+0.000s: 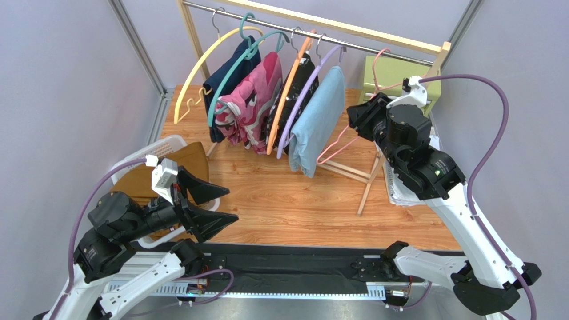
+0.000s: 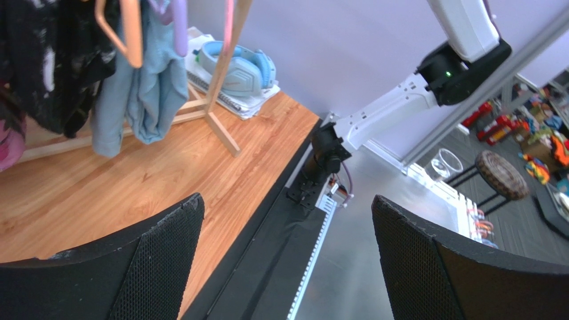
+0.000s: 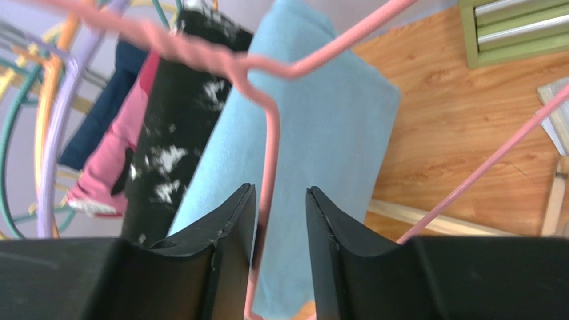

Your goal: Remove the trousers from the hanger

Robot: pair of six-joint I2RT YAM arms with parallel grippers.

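The mustard-brown trousers lie folded in a white basket at the left, off the hanger. The thin pink hanger hangs bare at the right end of the rail, beside the light blue garment. My right gripper is up against it. In the right wrist view the jaws of the right gripper stand a little apart, and the pink hanger wire runs down between them, close to the left finger. My left gripper hovers wide open and empty just right of the basket, also seen as the left gripper.
A wooden rack with a metal rail carries several hangers with navy, pink patterned, black and light blue garments. A green box stands at the back right. Blue headphones lie on papers by the rack's leg.
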